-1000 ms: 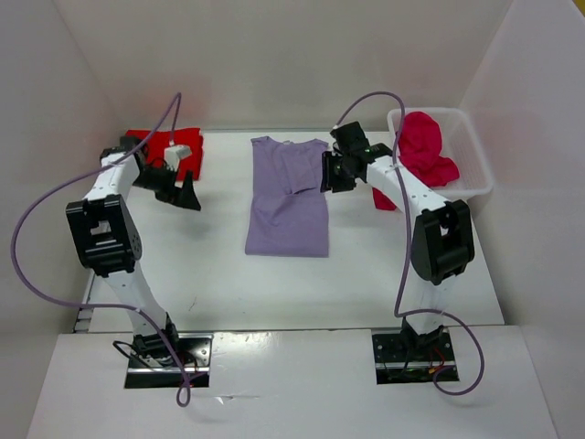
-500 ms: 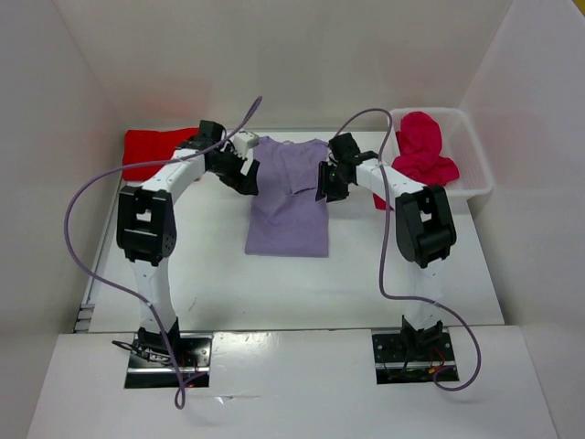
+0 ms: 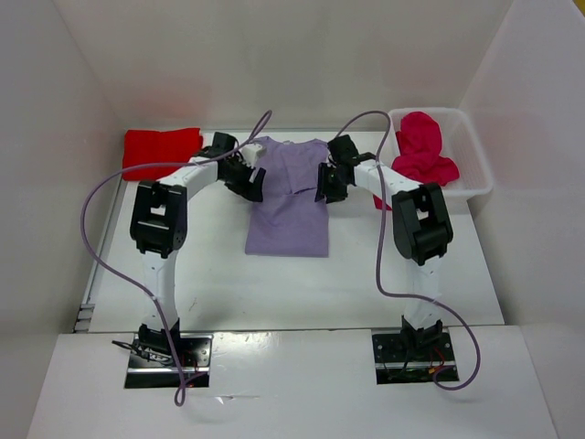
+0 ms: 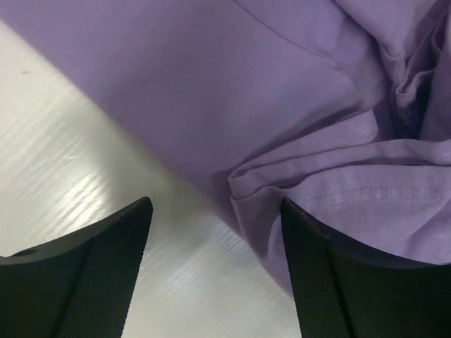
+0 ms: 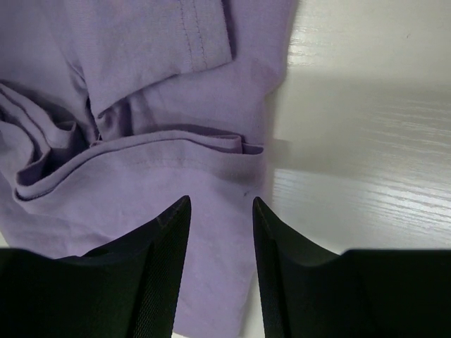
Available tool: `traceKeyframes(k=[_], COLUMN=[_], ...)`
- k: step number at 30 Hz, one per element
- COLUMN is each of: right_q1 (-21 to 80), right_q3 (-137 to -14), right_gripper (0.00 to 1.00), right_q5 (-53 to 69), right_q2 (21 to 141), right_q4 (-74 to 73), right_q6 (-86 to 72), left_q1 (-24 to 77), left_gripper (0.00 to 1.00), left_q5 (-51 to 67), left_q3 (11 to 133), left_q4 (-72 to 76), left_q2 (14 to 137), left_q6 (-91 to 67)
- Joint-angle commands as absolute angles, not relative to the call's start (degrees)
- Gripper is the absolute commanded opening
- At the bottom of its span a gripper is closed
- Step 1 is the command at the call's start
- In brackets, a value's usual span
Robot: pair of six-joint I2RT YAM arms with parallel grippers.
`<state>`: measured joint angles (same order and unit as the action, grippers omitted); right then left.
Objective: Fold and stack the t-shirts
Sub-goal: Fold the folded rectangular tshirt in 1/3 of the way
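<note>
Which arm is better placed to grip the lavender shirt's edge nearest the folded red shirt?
Left. The left arm has its jaws open astride that edge of the lavender shirt; the right arm reaches the opposite edge.

**Three shirts: one half-folded, one folded, one in a heap**

Your lavender t-shirt (image 3: 288,197) lies flat in the middle of the table (image 3: 274,279), collar toward the far wall and hem toward the near edge. Both sleeves are turned in over the body, so it reads as a long narrow panel, creased and a little bunched at each tuck. Your bright red t-shirt (image 3: 162,146) sits folded into a flat rectangle at far left. The crimson t-shirt (image 3: 422,146) is a loose heap in the white bin (image 3: 477,169), with part of it hanging out on the left.
</note>
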<state>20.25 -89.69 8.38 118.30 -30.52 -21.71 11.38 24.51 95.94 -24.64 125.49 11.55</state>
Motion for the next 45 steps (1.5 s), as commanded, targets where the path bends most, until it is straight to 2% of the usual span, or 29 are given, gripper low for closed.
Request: traceKeyframes(k=[1, 4, 6, 10, 11, 13, 16, 17, 19, 20, 23, 30, 33, 34, 35, 36, 37, 39, 42, 45], right_q1=[19.9, 19.9, 19.3, 19.3, 19.3, 19.3, 18.7, 18.7, 18.7, 18.7, 18.2, 18.2, 17.7, 17.7, 17.7, 17.7, 17.7, 17.7, 17.7, 17.7], right_q3=[-91.9, -91.9, -91.9, -91.3, -90.6, -90.0, -88.3, -87.8, -87.8, -87.3, -86.8, -86.2, -86.2, -86.2, -86.2, -86.2, -86.2, -86.2, -85.6, -85.6], right_gripper=[0.46, 0.47, 0.47, 0.47, 0.47, 0.47, 0.32, 0.17, 0.04, 0.0, 0.0, 0.0, 0.0, 0.0, 0.01, 0.07, 0.2, 0.25, 0.25, 0.25], right_q5=[7.6, 7.6, 7.6, 7.1, 7.1, 7.1, 6.6, 6.6, 6.6, 6.6, 6.1, 5.4, 6.0, 6.0, 6.0, 6.7, 6.7, 7.5, 8.0, 8.5], right_q2=[119.8, 121.1, 121.6, 121.6, 121.6, 121.6, 120.4, 120.4, 120.4, 120.4, 119.9, 119.9, 119.9, 119.4, 119.4, 119.4, 119.4, 119.4, 119.4, 119.4], right_q4=[-27.7, -27.7, -27.7, -27.2, -26.6, -26.6, -25.1, -24.6, -24.6, -24.1, -24.1, -23.5, -23.5, -23.5, -22.9, -22.9, -22.9, -22.9, -22.9, -22.9], right_q6=[-22.2, -22.2, -22.2, -22.2, -22.2, -22.2, -22.2, -22.2, -22.2, -22.2, -22.2, -22.2, -22.2, -22.2, -22.2, -22.2, -22.2, -22.2, -22.2, -22.2], left_q1=[13.1, 13.6, 13.6, 14.2, 14.7, 14.7, 14.7, 14.7, 14.7, 14.7, 14.7, 14.7, 14.7, 14.7, 14.7, 14.7, 14.7, 14.7, 14.7, 14.7], left_gripper=[0.8, 0.72, 0.63, 0.41, 0.31, 0.22, 0.18, 0.18, 0.16, 0.15, 0.14, 0.14, 0.19, 0.25, 0.53, 0.64, 0.71, 0.78, 0.78, 0.72], left_q5=[25.6, 25.0, 24.5, 24.5, 24.5, 23.7, 22.4, 21.5, 19.3, 18.6, 16.1, 12.2, 10.5, 10.5, 12.5, 13.8, 15.0, 16.8, 17.4, 20.0], left_q3=[94.1, 93.6, 93.6, 94.1, 94.7, 94.7, 94.0, 94.0, 93.3, 92.1, 89.5, 84.8, 83.6, 83.6, 83.6, 83.6, 83.1, 83.1, 84.1, 84.6], left_q4=[-22.1, -21.4, -21.4, -21.4, -21.4, -22.0, -22.0, -21.4, -19.9, -19.1, -16.5, -12.8, -11.7, -11.7, -11.7, -11.7, -12.3, -12.8, -12.8, -12.8], left_q2=[124.1, 124.6, 124.6, 124.6, 124.6, 124.0, 121.3, 121.3, 119.5, 118.9, 117.5, 114.9, 114.3, 114.3, 114.3, 114.3, 114.3, 113.7, 113.1, 113.1], left_q6=[10.8, 10.3, 9.8, 8.7, 8.7, 8.1, 7.6, 7.6, 6.3, 6.3, 3.8, -0.4, -1.8, -1.8, -1.2, -1.2, -0.4, -0.4, -0.4, -1.0])
